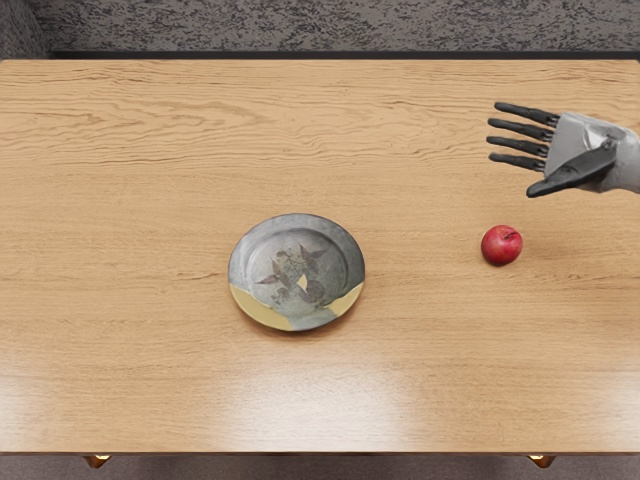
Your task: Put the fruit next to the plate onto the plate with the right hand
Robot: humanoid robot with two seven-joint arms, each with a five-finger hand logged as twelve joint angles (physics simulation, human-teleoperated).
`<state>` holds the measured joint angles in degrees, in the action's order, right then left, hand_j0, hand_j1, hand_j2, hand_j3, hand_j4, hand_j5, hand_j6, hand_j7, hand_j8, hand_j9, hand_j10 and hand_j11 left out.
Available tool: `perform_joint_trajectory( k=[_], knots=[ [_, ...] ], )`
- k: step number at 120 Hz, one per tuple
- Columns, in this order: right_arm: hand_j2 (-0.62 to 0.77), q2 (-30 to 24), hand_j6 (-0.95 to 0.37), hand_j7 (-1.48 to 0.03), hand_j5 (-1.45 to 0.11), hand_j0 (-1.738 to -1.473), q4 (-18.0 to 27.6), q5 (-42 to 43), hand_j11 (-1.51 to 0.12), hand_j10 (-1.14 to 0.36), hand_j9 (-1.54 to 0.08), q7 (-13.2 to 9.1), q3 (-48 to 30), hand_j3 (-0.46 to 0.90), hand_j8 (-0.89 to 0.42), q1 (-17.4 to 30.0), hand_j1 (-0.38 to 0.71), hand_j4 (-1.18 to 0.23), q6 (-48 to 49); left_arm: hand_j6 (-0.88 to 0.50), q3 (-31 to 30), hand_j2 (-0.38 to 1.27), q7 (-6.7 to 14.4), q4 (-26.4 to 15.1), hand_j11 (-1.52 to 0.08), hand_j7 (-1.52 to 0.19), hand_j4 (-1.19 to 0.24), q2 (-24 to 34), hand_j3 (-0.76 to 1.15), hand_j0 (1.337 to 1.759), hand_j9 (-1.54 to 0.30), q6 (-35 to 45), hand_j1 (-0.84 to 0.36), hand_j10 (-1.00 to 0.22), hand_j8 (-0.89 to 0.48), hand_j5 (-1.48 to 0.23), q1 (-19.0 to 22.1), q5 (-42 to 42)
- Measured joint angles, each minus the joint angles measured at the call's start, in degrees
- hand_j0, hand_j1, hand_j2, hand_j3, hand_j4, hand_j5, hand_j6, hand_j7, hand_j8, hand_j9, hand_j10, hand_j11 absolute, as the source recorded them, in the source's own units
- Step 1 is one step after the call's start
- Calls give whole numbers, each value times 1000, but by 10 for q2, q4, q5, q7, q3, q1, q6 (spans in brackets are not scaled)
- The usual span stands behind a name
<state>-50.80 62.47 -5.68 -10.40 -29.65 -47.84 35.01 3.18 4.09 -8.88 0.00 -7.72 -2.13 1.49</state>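
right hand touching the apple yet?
Apart. The head view shows the right hand open, fingers spread, up and right of the red apple, with bare table plainly visible between them.

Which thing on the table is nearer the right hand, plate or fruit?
The red apple, lying just below the open right hand in the picture; the plate sits much farther left.

Right hand [568, 152]: five-finger unit. Palm shell [577, 140] light grey, faceted, matte finish. Fingers [522, 129] black, slim, segmented, rounded tips. Thumb [572, 176] black, thicker than fingers. Wrist section [628, 160] pale grey, smooth. Finer surface detail too small to tell.
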Motion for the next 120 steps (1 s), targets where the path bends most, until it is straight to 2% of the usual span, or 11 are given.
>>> perform_joint_trajectory(
  k=[14, 34, 43, 51, 55, 65, 75, 91, 101, 120],
  knots=[
    [-5, 6, -31, -45, -45, -1658, -8, 6, -45, -32, -45, -14, 0, 0, -32, -7, -309, -32, 0, -230, 0, 46, 0, 0, -299, -299, -230, 0, 0, 1658, -299, 0, 73, -230, -230, -299, 0, 0],
    [-5, 4, -32, -45, -45, -1658, -18, 13, -45, -33, -45, -18, -20, 0, -32, -18, -308, -33, 0, -230, 0, 46, 0, 0, -299, -299, -230, 0, 0, 1658, -299, 0, 73, -230, -230, -299, 0, 0],
    [-6, 4, -35, -50, -49, -1658, -14, 59, -49, -36, -49, -21, -49, 0, -36, -16, -304, -36, 0, -230, 0, 46, 0, 0, -299, -299, -230, 0, 0, 1658, -299, 0, 73, -230, -230, -299, 0, 0],
    [-7, 2, -39, -54, -54, -1658, -2, 143, -54, -40, -54, -28, -82, 0, -39, -16, -300, -40, 0, -230, 0, 46, 0, 0, -299, -299, -230, 0, 0, 1658, -299, 0, 73, -230, -230, -299, 0, 0],
    [-7, -2, -40, -55, -55, -1658, 11, 181, -55, -41, -55, -46, -96, 0, -40, -15, -300, -41, 0, -230, 0, 46, 0, 0, -299, -299, -230, 0, 0, 1658, -299, 0, 73, -230, -230, -299, 0, 0],
    [-7, -20, -43, -57, -57, -1658, 61, 250, -57, -43, -57, -110, -128, 0, -43, -15, -298, -43, 0, -230, 0, 46, 0, 0, -299, -299, -230, 0, 0, 1658, -299, 0, 73, -230, -230, -299, 0, 0],
    [-8, -41, -45, -58, -58, -1658, 121, 331, -58, -44, -58, -142, -143, 0, -45, -13, -297, -45, 0, -230, 0, 46, 0, 0, -299, -299, -230, 0, 0, 1658, -299, 0, 73, -230, -230, -299, 0, 0],
    [-8, -73, -47, -57, -57, -1658, 216, 446, -57, -46, -57, -160, -151, 0, -46, 1, -298, -46, -1, -230, 0, 46, 0, 0, -299, -299, -230, 0, 0, 1658, -299, 0, 73, -230, -230, -299, 0, 0],
    [-7, -86, -48, -56, -57, -1658, 273, 514, -57, -46, -57, -164, -149, 0, -47, 19, -299, -47, -46, -230, 0, 46, 0, 0, -299, -299, -230, 0, 0, 1658, -299, 0, 73, -230, -230, -299, 0, 0],
    [-7, -90, -50, -55, -55, -1658, 321, 606, -55, -47, -55, -166, -145, 0, -48, 59, -301, -48, -151, -230, 0, 46, 0, 0, -299, -299, -230, 0, 0, 1658, -299, 0, 73, -230, -230, -299, 0, 0]
  ],
)
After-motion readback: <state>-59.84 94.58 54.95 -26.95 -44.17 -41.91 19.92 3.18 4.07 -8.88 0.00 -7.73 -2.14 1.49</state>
